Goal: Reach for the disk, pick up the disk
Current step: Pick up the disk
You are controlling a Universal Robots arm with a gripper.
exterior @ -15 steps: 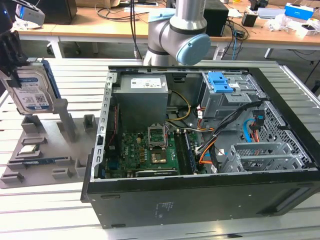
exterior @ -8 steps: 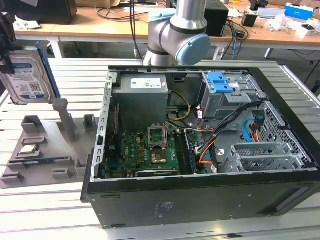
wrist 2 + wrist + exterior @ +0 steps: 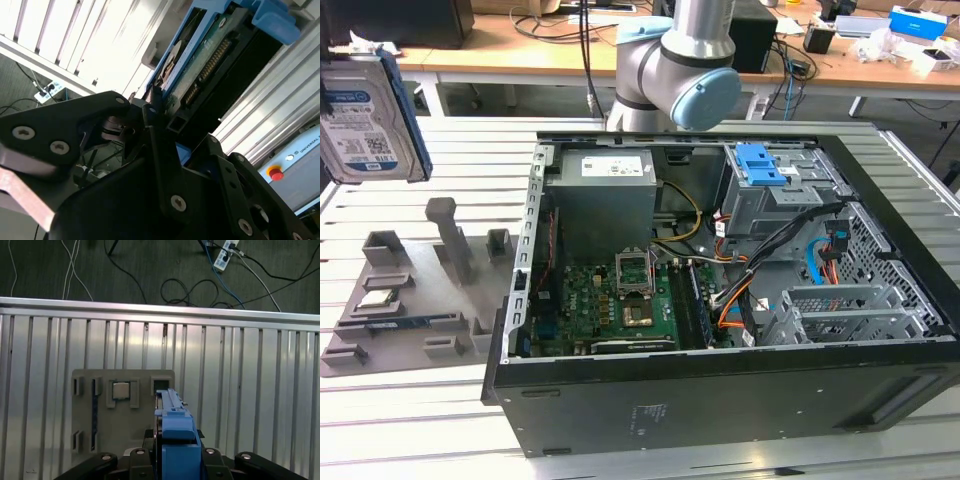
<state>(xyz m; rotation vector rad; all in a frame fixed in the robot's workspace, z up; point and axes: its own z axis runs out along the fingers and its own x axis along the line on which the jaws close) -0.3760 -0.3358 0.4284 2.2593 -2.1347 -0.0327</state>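
The disk (image 3: pixel 365 110), silver-grey with a white-and-blue label and a blue rail along its edge, hangs in the air at the exterior view's far left, above the grey fixture (image 3: pixel 410 300). In the second wrist view my gripper (image 3: pixel 155 107) is shut on the disk (image 3: pixel 200 65), whose green circuit board and connector pins face the camera. The first wrist view looks along the disk's (image 3: pixel 171 407) blue-railed edge, which stands between the black fingers (image 3: pixel 137 456), high above the fixture (image 3: pixel 90 410).
An open computer case (image 3: pixel 720 400) lies on the slatted metal table (image 3: pixel 420 440), with a grey power-supply box (image 3: pixel 605 190) and a blue latch (image 3: pixel 760 165) inside. The fixture carries a processor chip (image 3: pixel 120 389). Cables and a power strip (image 3: pixel 222 257) lie on the floor beyond the table edge.
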